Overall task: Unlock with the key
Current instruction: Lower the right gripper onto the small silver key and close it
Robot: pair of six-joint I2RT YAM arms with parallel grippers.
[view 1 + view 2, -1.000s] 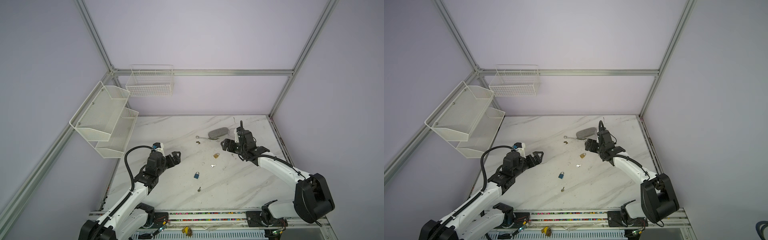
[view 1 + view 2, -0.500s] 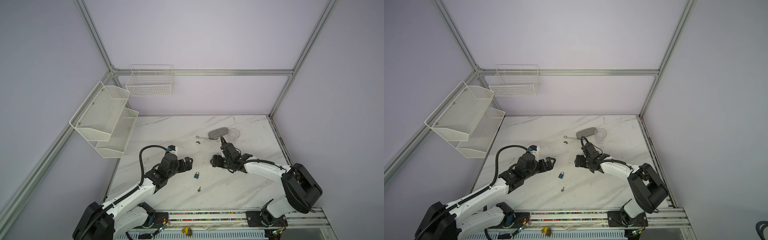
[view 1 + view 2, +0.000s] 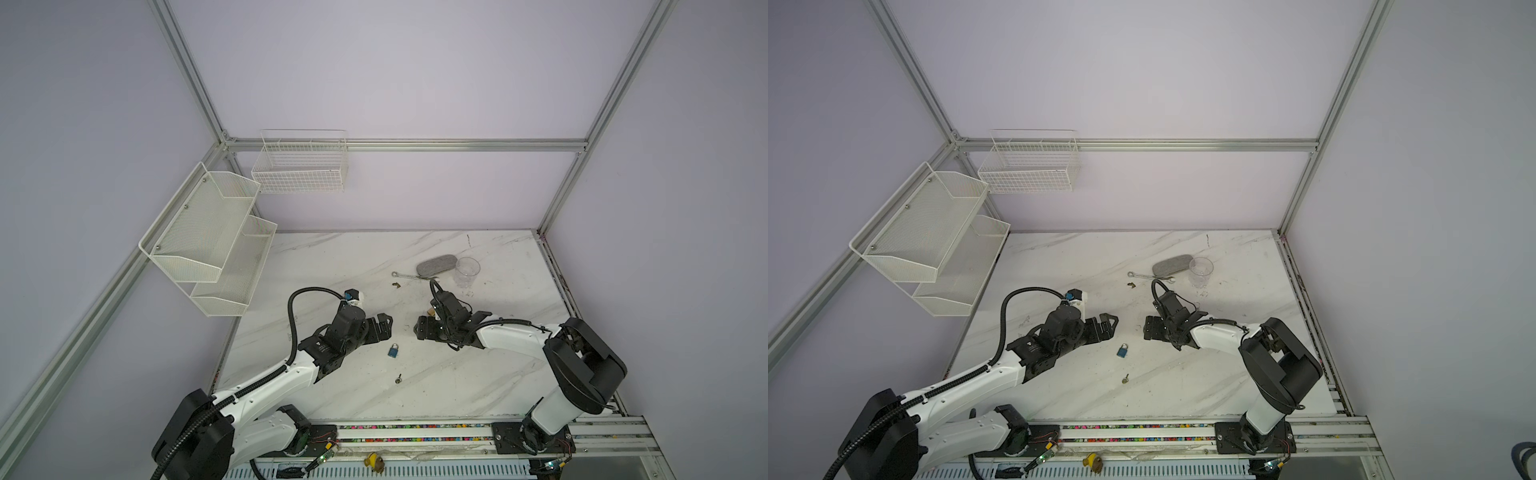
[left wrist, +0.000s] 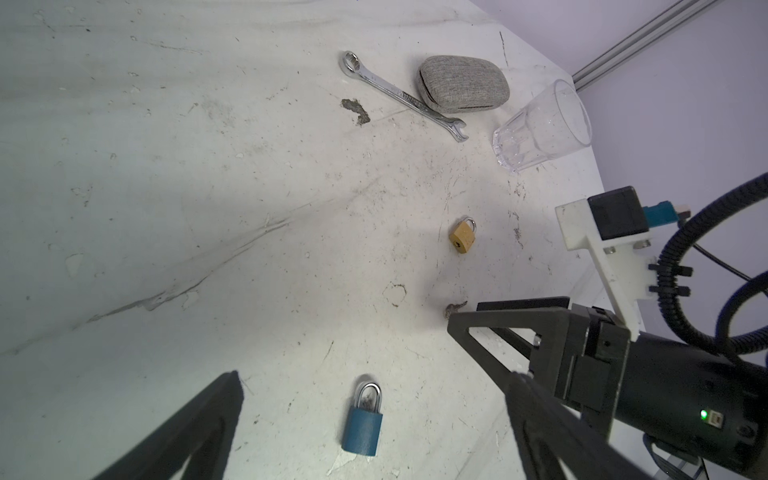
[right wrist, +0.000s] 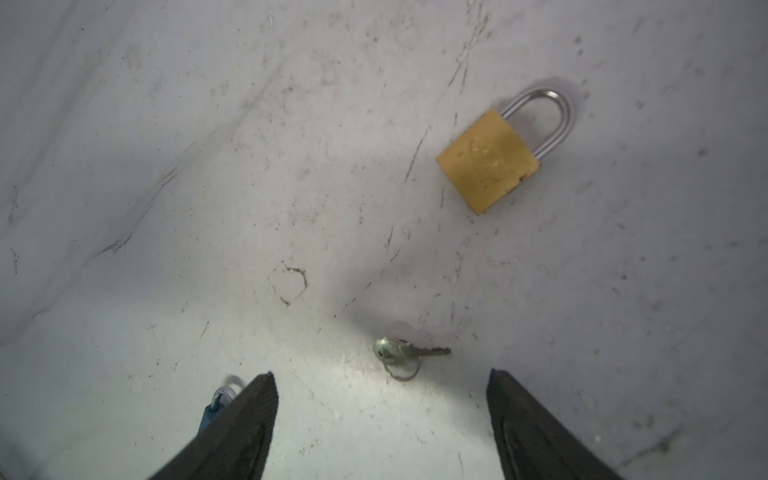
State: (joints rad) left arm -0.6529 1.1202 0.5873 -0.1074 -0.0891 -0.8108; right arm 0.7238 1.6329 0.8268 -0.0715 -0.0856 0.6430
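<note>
A blue padlock (image 3: 394, 351) (image 3: 1122, 351) lies flat on the marble table (image 3: 332, 266), shackle closed. My left gripper (image 3: 385, 327) (image 4: 376, 374) hovers open just behind it, with the padlock (image 4: 362, 428) lying below its fingertips. A silver key (image 5: 399, 353) on a small ring lies just ahead of my right gripper (image 5: 380, 372) (image 3: 419, 329), which is open and holds nothing. A brass padlock (image 5: 488, 160) (image 4: 462, 241) lies beyond that key. Another small key (image 3: 398, 378) (image 3: 1125, 378) lies nearer the table's front.
At the back stand a grey fabric case (image 3: 435, 264), a wrench (image 3: 405, 275) and a clear cup (image 3: 467, 270); a dark chipped mark in the table top is near them. White mesh shelves (image 3: 208, 245) and a wire basket (image 3: 299, 166) hang on the walls.
Both arms have swung in toward the table's middle. The right gripper came forward from beside the grey case to the ringed key; the left gripper advanced to the blue padlock.
</note>
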